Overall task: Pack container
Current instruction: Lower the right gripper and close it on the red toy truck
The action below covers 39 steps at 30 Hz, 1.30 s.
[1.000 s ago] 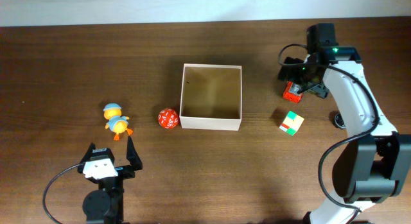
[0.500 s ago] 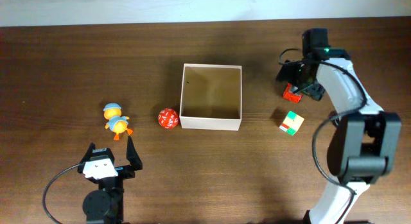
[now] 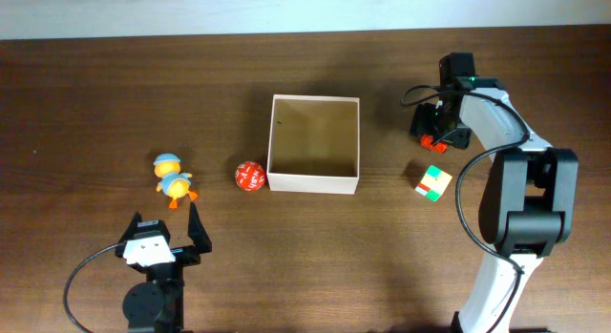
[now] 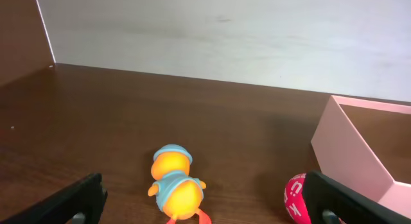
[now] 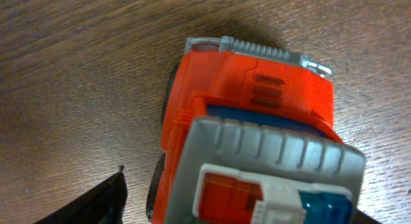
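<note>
The container [image 3: 314, 184], a square open box with white walls and a tan inside, stands mid-table; its corner shows in the left wrist view [image 4: 350, 144]. It holds nothing I can see. My right gripper [image 3: 440, 129] is low over a red toy truck [image 3: 427, 139] to the right of the box. In the right wrist view the truck [image 5: 250, 121] fills the frame. One dark finger [image 5: 96, 205] stands apart from its side. My left gripper [image 3: 165, 216] is open near the front left. An orange and blue duck [image 4: 173, 185] lies ahead of its fingers [image 4: 83, 198].
A red ball [image 3: 249, 176] lies against the box's left front corner and shows in the left wrist view [image 4: 297, 197]. A multicoloured cube [image 3: 433, 181] lies right of the box, in front of the truck. The duck [image 3: 173, 179] is at the left.
My right arm has swung left and turned, bringing the gripper down over the truck, which has not moved. The left arm, duck, ball and cube have not moved.
</note>
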Available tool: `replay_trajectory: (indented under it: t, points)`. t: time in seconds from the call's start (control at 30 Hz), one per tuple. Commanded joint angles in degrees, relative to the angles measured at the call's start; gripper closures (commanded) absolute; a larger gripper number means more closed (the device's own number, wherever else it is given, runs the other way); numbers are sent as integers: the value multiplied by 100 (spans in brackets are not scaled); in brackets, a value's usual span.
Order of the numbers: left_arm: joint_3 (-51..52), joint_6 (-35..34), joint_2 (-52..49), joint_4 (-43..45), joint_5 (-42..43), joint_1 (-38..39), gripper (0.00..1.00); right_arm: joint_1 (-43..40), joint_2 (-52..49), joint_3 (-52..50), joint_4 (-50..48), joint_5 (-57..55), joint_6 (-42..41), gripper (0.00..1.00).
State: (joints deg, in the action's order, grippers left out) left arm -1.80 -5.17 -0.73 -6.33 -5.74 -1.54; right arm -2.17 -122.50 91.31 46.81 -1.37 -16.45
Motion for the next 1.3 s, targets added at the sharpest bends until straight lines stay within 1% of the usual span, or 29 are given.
replay_trajectory:
  t: [0.0, 0.07, 0.3, 0.5, 0.7, 1.27]
  points:
    - [37, 90, 35, 13, 98, -28, 1, -17, -83, 83, -17, -122, 455, 30]
    - [37, 90, 35, 13, 98, -28, 1, -15, -83, 85, -15, -201, 557, 34]
    - [37, 92, 35, 13, 98, -28, 1, -17, -83, 83, -13, -258, 1088, 43]
    - [37, 92, 35, 13, 98, -28, 1, -17, -83, 83, -13, -256, 1375, 47]
    - [37, 92, 35, 13, 98, -28, 1, -17, -83, 85, -11, -256, 1631, 47]
    - [37, 92, 35, 13, 98, -28, 1, -17, -81, 92, -101, -256, 1714, 46]
